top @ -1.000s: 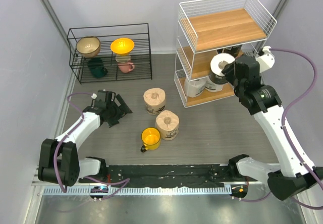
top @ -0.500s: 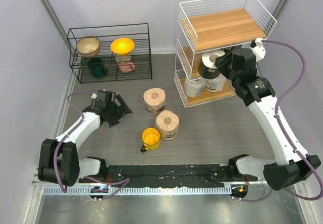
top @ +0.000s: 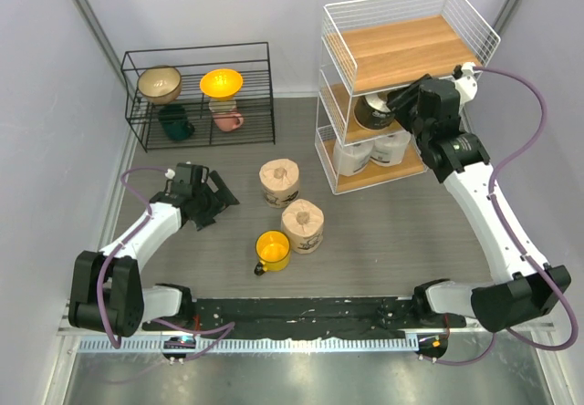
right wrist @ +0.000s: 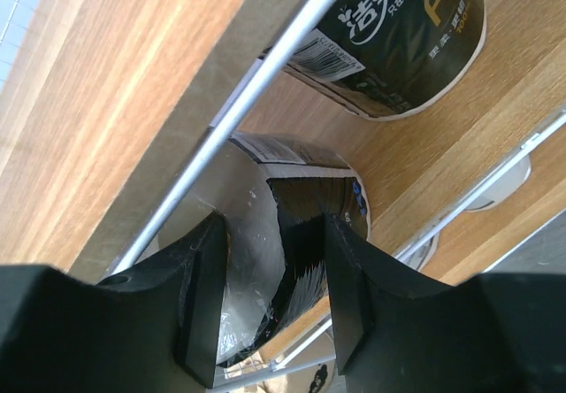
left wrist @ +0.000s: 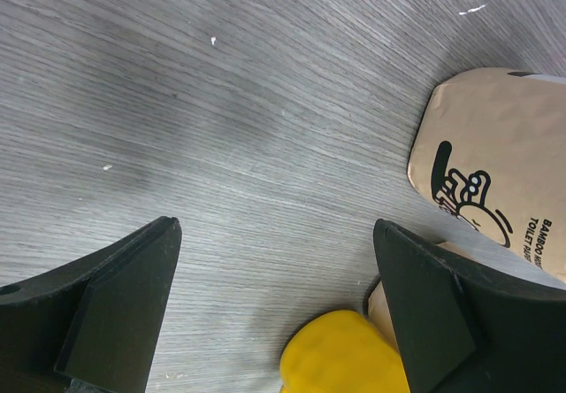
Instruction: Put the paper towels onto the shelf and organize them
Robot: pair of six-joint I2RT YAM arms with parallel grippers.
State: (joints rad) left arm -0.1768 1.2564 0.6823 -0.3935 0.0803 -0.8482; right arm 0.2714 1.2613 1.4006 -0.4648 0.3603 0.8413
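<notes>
The shelf (top: 404,51) is a tall white wire rack with three wooden boards at the back right. My right gripper (top: 398,104) reaches into its middle level, shut on a dark-wrapped white paper towel roll (top: 372,113). In the right wrist view the fingers (right wrist: 203,287) clamp this roll (right wrist: 296,207) just over the middle board, beside a second dark-wrapped roll (right wrist: 402,43). Two white rolls (top: 370,154) stand on the bottom board. Two tan printed rolls (top: 279,180) (top: 302,224) stand on the table. My left gripper (top: 215,201) rests open and empty, left of them.
A yellow mug (top: 272,250) stands by the nearer tan roll and shows between my left fingers (left wrist: 345,358), with a tan roll (left wrist: 495,154) beyond. A low black wire rack (top: 199,95) with bowls and mugs stands at the back left. A wire rail (right wrist: 265,74) crosses above the held roll.
My right arm has carried the dark-wrapped roll leftward and in under the top board, onto the middle level. The left arm has not moved.
</notes>
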